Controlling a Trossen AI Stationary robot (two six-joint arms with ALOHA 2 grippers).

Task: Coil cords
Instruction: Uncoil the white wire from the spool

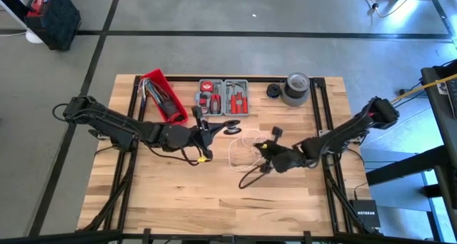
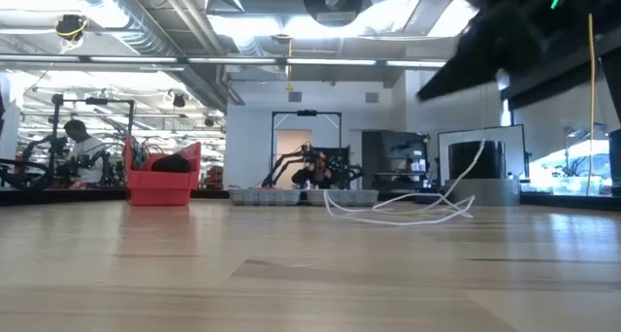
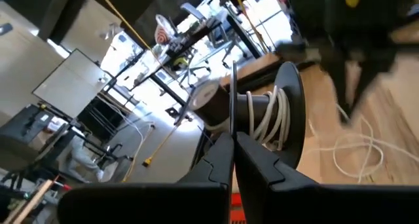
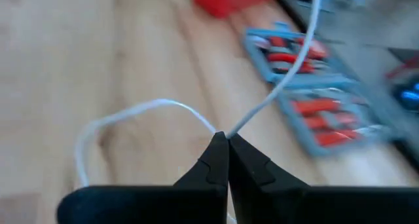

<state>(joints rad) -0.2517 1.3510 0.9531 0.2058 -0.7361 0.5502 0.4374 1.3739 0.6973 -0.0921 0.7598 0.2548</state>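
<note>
Right hand (image 4: 227, 137): closed, pinching the white cord (image 4: 275, 86) at the fingertips, near the table (image 1: 178, 194) middle, nearer than the tool case (image 1: 223, 96).
White cord: looped loosely on the table beside the right hand, part wound on a black spool (image 3: 278, 112).
Left hand (image 3: 232, 139): closed on the spool's rim, just nearer than the tool case.
Red bin (image 1: 163, 94): left of the tool case.
Tape roll (image 1: 295, 88): right of the tool case.
</note>
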